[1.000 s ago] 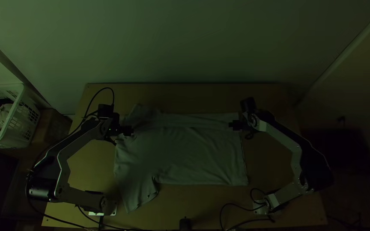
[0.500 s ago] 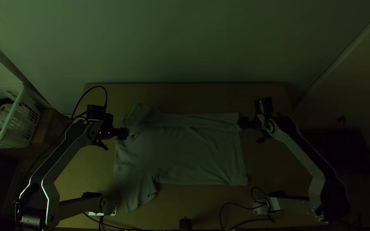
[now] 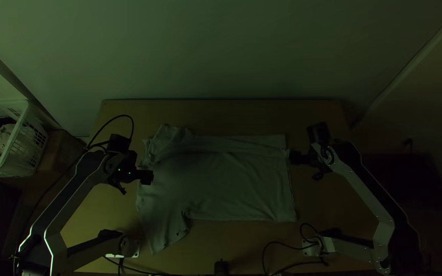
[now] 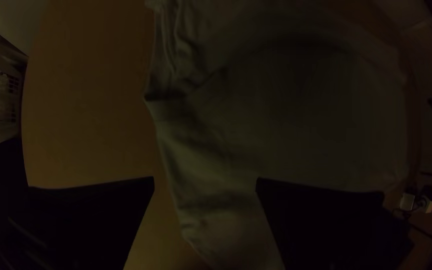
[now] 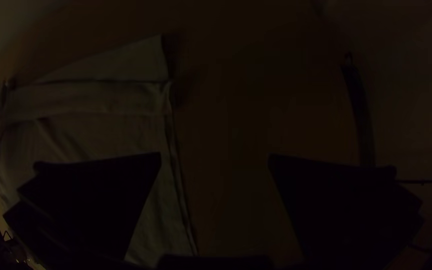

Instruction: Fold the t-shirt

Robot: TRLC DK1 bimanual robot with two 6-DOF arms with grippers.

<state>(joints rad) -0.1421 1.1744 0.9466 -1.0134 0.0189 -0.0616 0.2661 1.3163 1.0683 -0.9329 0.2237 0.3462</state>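
Holding left claw [image 3: 150, 177] and right claw [image 3: 291, 157] open and empty by opposite ends of the shirt [image 3: 221, 184], probably to take its near side next, we have it flat on the worktop [image 3: 251, 245], far side folded in.

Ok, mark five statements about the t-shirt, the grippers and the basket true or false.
1. The t-shirt lies on the table. True.
2. The left gripper is shut on the cloth. False: it stands open.
3. The right gripper is open. True.
4. The basket stands on the table. False: it is off to the table's left in the top view.
5. In the top view, the near sleeve sticks out toward the table's near edge. True.
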